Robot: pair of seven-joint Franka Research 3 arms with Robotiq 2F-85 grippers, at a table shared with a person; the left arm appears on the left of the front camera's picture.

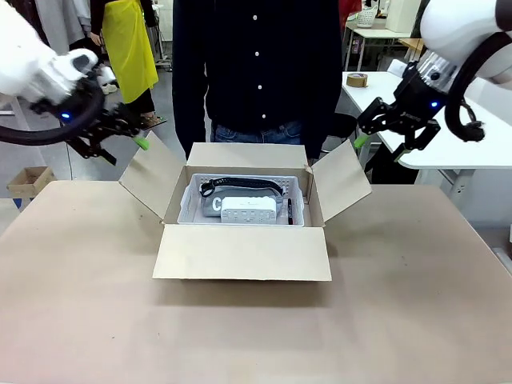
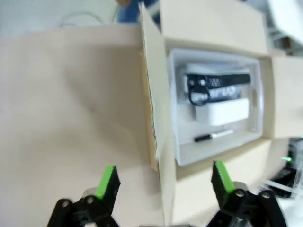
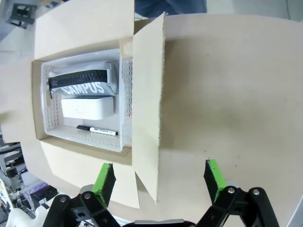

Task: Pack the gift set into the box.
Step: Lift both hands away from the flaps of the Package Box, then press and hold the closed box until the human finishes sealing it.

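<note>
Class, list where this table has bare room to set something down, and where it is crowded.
Free: the wide tan table between the near flap of the plain brown cardboard box and the near edge; also the stretches beside its left and right flaps. Crowded: inside the box, where the shallow pale grey plastic tray fills the floor.

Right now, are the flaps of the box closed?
No, the box stands wide open, and the gift set lies visible inside it.

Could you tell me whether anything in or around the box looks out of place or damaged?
Nothing stands out: the gift set sits squarely inside the box, its contents tidy, and all four flaps are open and undamaged.
</note>
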